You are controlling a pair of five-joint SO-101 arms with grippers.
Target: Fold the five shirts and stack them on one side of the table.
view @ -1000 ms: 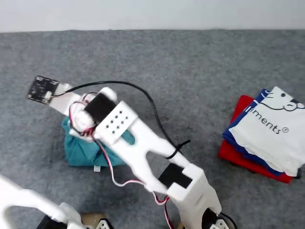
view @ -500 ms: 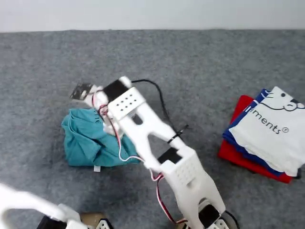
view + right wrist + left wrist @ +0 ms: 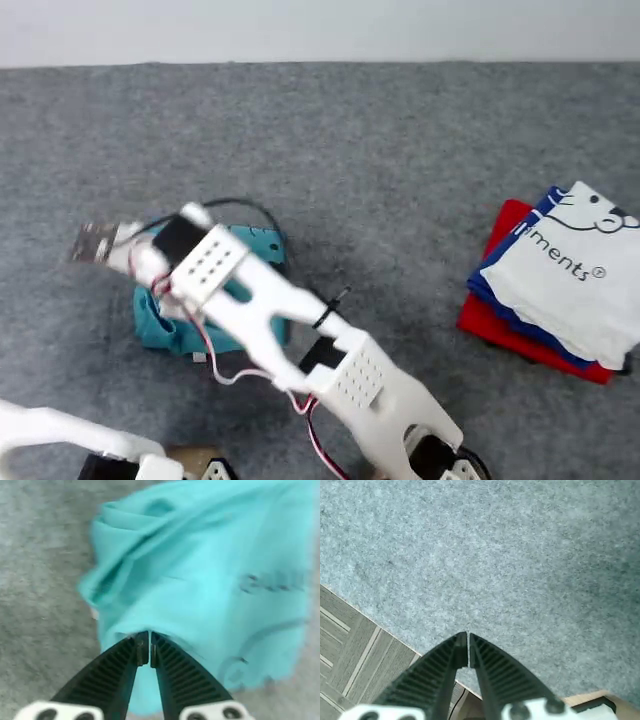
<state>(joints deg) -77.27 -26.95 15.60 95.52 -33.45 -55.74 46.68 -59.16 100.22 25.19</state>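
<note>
just now the right gripper [image 3: 144,650] has its jaws together, tips against the crumpled teal cotton shirt [image 3: 200,570] on the grey felt-covered table [image 3: 400,150]; the left gripper [image 3: 468,647] is likewise closed, over felt by the table's edge.

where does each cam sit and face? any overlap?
High: fixed overhead, looking down on grey mat, teal shirt, folded stack; shows right arm and a left-arm link.
Left wrist: on left arm, looking down past its shut left gripper at mat edge and wood floor.
Right wrist: on right arm, looking down past shut right gripper onto teal shirt.
Shared: high and right wrist both see the teal shirt.
</note>
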